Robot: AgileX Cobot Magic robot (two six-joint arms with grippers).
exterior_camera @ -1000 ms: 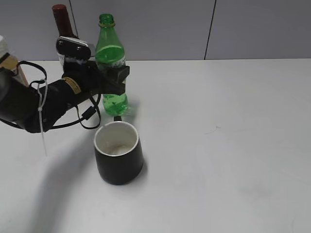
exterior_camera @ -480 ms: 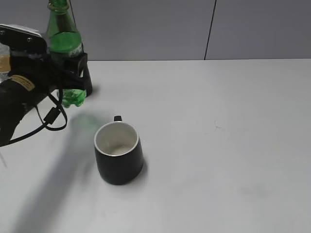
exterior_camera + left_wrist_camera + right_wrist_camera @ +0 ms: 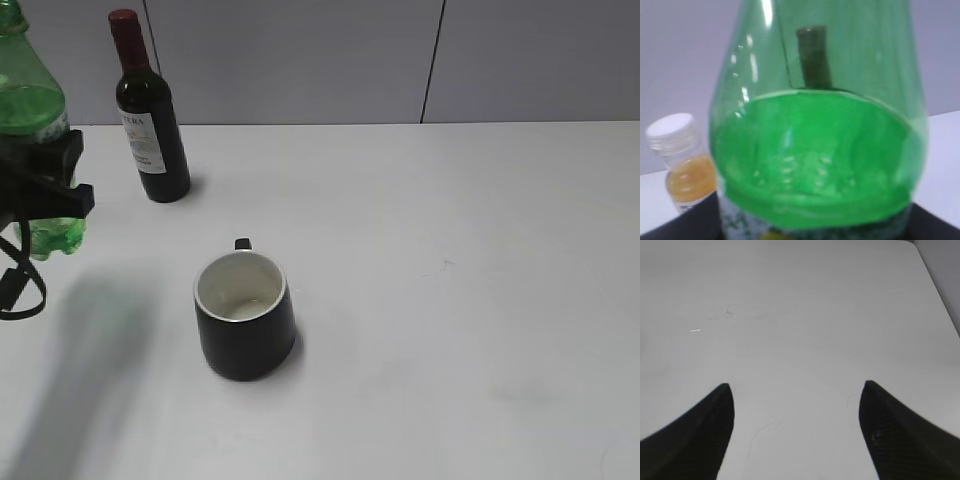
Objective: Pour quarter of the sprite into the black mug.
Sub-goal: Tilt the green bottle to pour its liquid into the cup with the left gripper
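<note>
Item 1. Tall, slim, transparent green plastic bottle of sprite (image 3: pixel 35 150): far left edge of the exterior frame, lifted off the pale grey surface (image 3: pixel 450 300), upright, roughly half full as the left wrist frame shows (image 3: pixel 815 160). No cap can be seen on its neck, which is cut by the top edge of the frame.

Item 2. Left claw (image 3: pixel 45 175): black, clamped around the sprite at its label band; a loop of black cable hangs below it.

Item 3. Squat matte black mug with white inside (image 3: pixel 243 315): centre-left of the exterior frame, standing upright on the surface, handle turned to the rear. Interior looks empty. Well apart from the sprite.

Item 4. Dark glass wine bottle with red top (image 3: pixel 150 125): upper left, standing at the back of the surface, between the sprite and the mug in frame width but behind both.

Item 5. Small orange juice bottle with white cap (image 3: pixel 682 160): lower left of the left wrist frame, behind the sprite.

Item 6. Right claw (image 3: pixel 795 430): jaws wide apart, holding nothing, over bare surface.

Status: grasp and lift done. Left to do, by judgement: carry the sprite over the mug, tilt, pour a quarter, set it back upright.
</note>
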